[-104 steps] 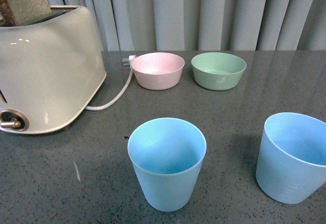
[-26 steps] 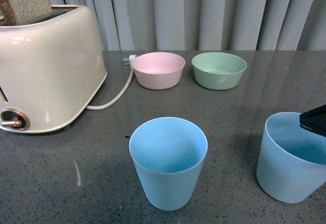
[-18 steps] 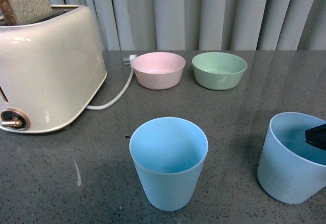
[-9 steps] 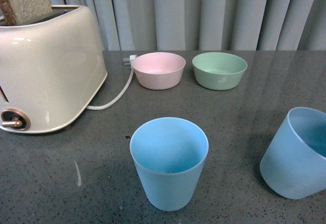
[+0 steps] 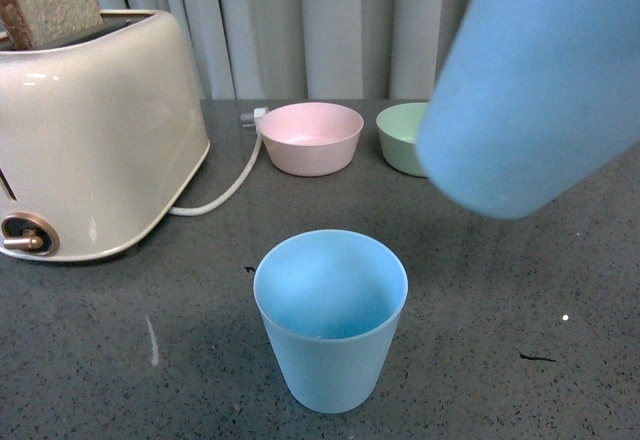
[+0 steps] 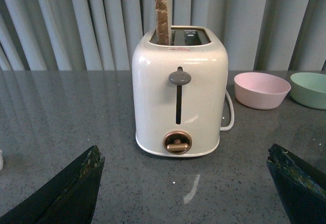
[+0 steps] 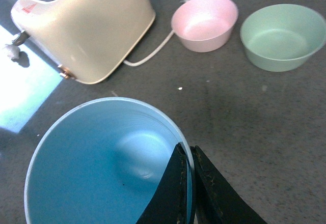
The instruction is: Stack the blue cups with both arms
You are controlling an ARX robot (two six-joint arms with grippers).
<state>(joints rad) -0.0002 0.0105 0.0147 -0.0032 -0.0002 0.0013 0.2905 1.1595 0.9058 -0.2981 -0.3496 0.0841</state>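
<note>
Toaster point(image 5: 95, 130) stands far left. The lifted blue cup point(image 5: 535, 80) hangs tilted at right, rim pinched by the right gripper point(image 7: 189, 158) (one finger inside); the standing blue cup point(image 5: 330, 320) sits near centre. Left gripper point(image 6: 182, 152) gapes wide.

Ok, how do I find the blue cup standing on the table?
Start at the cream toaster on the grey table. Nearer the camera, to its right, stands a sky-blue cup. Unlike its airborne twin, it sits on the table, taller and narrower than the pink bowl.

I can read no text anywhere; the toaster point(image 6: 179, 96) has small red print, too tiny to make out.
</note>
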